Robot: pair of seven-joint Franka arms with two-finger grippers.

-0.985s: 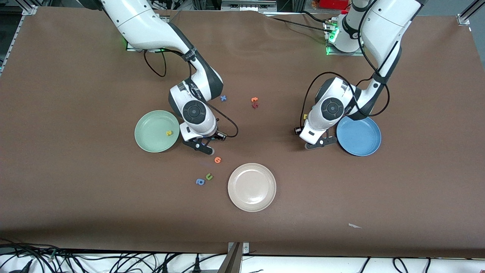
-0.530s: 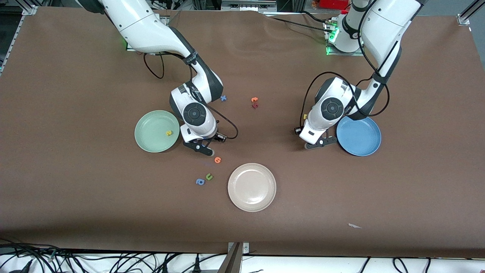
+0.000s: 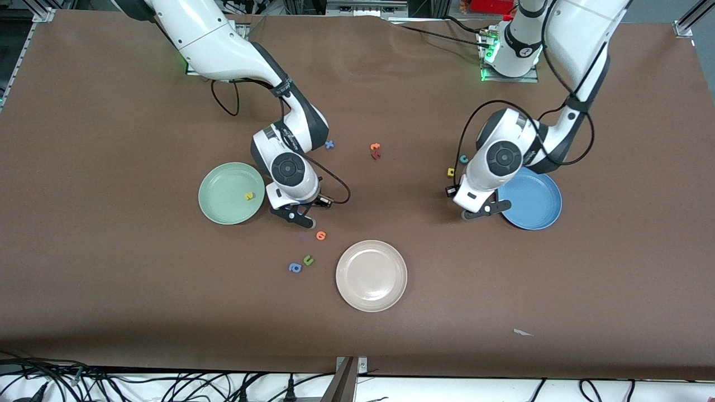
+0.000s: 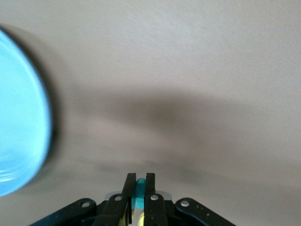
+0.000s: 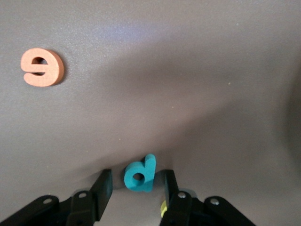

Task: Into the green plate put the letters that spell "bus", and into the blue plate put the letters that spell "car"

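My left gripper (image 3: 485, 211) hangs over the table just beside the blue plate (image 3: 536, 195), shut on a small teal letter (image 4: 140, 187) held edge-on. The blue plate's rim (image 4: 21, 132) also shows in the left wrist view. A teal letter (image 3: 463, 159) and a yellow letter (image 3: 450, 172) lie by that wrist. My right gripper (image 3: 299, 216) is low beside the green plate (image 3: 223, 184), open. A teal b/p letter (image 5: 139, 178) lies flat between its fingers (image 5: 104, 186), untouched. One yellow letter (image 3: 248, 196) lies in the green plate.
An orange letter (image 3: 320, 235) lies close to the right gripper, seen too as the orange letter (image 5: 42, 68). A green u (image 3: 308, 259), a blue a (image 3: 294, 267) and a cream plate (image 3: 371, 275) lie nearer the camera. A blue cross (image 3: 329, 144) and orange and dark red letters (image 3: 375, 151) lie mid-table.
The left gripper has moved toward the blue plate with the teal letter, uncovering another teal letter beside its wrist. The right gripper has barely moved.
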